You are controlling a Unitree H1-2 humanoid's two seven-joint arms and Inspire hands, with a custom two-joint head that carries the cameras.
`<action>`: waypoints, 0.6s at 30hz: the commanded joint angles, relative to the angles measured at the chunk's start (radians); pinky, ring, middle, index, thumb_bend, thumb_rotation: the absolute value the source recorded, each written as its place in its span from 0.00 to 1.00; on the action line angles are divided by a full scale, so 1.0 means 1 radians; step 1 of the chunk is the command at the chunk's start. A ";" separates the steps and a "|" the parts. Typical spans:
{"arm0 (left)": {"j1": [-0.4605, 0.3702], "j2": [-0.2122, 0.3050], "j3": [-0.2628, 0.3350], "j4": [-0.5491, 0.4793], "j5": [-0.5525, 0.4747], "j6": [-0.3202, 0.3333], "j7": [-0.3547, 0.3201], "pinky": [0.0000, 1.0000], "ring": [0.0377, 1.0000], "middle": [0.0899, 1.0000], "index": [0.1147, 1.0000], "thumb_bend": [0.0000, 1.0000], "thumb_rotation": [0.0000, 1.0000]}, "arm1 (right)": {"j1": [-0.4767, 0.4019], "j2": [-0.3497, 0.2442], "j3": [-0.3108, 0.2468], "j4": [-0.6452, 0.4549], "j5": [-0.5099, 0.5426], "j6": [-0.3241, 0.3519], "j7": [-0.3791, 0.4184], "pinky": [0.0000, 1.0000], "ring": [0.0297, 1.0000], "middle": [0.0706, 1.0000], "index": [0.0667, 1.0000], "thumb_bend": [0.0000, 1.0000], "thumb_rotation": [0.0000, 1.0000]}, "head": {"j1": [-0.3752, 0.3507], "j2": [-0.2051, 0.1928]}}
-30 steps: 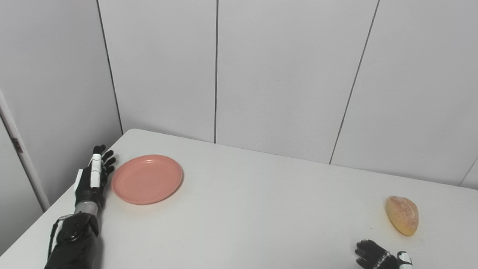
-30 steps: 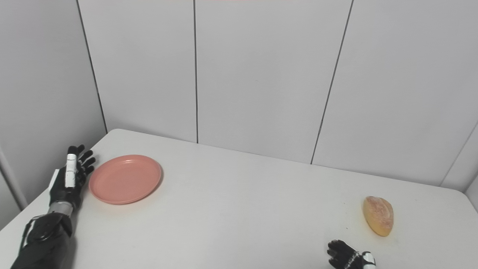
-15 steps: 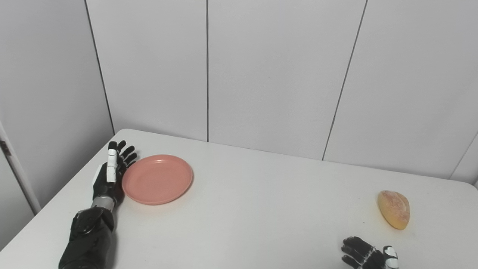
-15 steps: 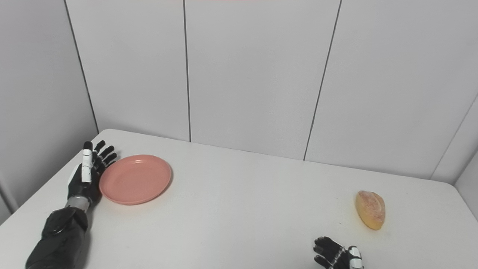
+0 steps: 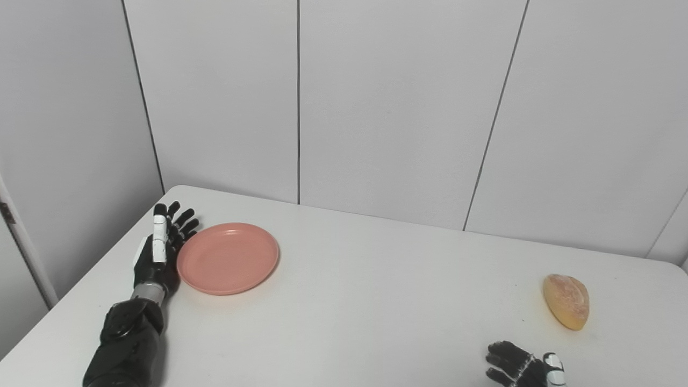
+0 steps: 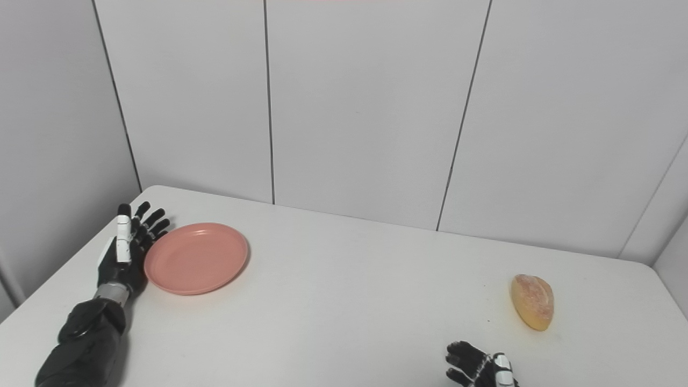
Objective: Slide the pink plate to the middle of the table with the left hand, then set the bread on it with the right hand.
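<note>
Pink plate (image 5: 228, 258) moved a little, left hand (image 5: 161, 251) alongside

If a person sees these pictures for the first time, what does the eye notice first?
The pink plate on the table's left side stands out, with the open left hand right beside its left rim. Next comes the bread far right, with the right hand at the bottom edge below it, apart from it.

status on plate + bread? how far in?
Done: a little of the slide. The pink plate sits at the table's left end, not the middle. In hand: the open left hand is against the plate's left rim, set to push further. Left: the rest of the slide, then the bread, untouched near the right hand.
</note>
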 commanded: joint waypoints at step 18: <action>-0.067 -0.080 -0.037 -0.008 0.002 0.034 -0.044 0.89 0.86 0.86 0.89 0.89 0.96 | -0.014 0.007 0.020 -0.001 -0.002 0.000 0.011 0.75 0.76 0.72 0.62 0.70 0.93 | -0.009 0.006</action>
